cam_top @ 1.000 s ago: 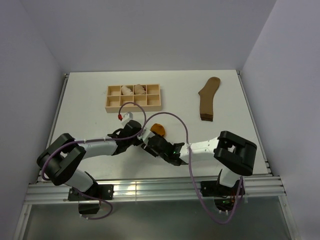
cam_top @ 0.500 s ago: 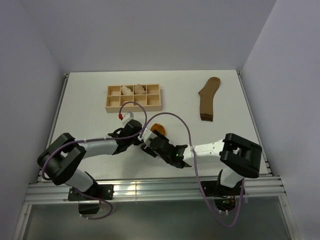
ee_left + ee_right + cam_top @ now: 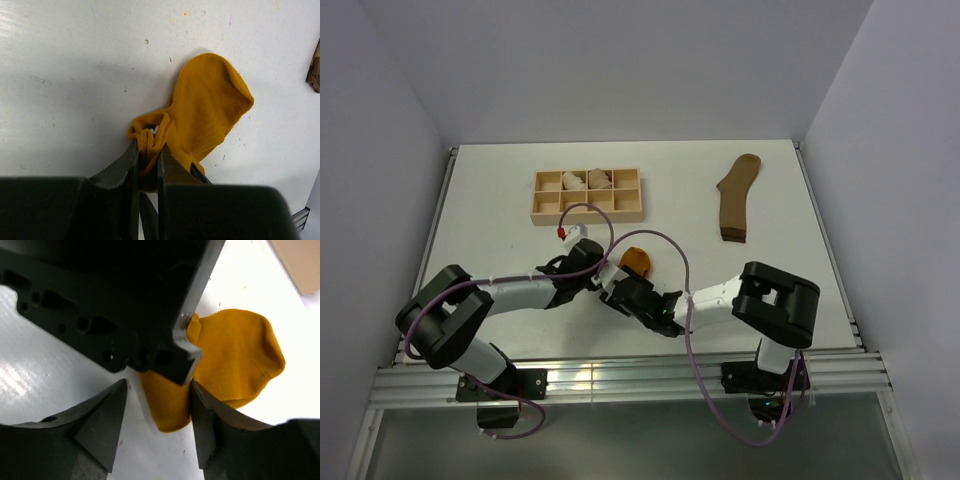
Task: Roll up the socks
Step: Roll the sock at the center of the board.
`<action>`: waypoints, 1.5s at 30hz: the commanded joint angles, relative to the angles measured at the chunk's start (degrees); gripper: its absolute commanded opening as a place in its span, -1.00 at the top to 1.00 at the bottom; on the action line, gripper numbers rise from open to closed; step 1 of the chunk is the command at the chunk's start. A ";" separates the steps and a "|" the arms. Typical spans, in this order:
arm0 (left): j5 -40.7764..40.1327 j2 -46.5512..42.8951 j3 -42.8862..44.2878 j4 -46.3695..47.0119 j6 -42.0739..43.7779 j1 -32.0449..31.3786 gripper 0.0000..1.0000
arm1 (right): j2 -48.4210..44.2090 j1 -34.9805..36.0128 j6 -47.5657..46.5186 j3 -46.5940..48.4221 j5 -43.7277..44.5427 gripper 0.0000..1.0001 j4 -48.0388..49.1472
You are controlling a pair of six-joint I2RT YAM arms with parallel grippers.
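Near middle of table (image 3: 490, 220): left gripper (image 3: 148, 150) pinches bunched edge of orange sock (image 3: 210, 110), unchanged. Right gripper (image 3: 157, 410) spread, straddling it; right arm (image 3: 775, 300) has swung in leftward. Brown sock (image 3: 734, 198) flat far right, unmoved.

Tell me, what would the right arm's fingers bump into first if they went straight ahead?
Probably the left arm's fingers, clamped on the orange sock directly ahead, though depth is unclear.
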 commanded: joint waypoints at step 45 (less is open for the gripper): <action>-0.10 -22.05 -17.14 7.98 -2.82 5.71 -0.64 | 6.98 -25.36 30.63 -0.02 -50.97 1.00 3.64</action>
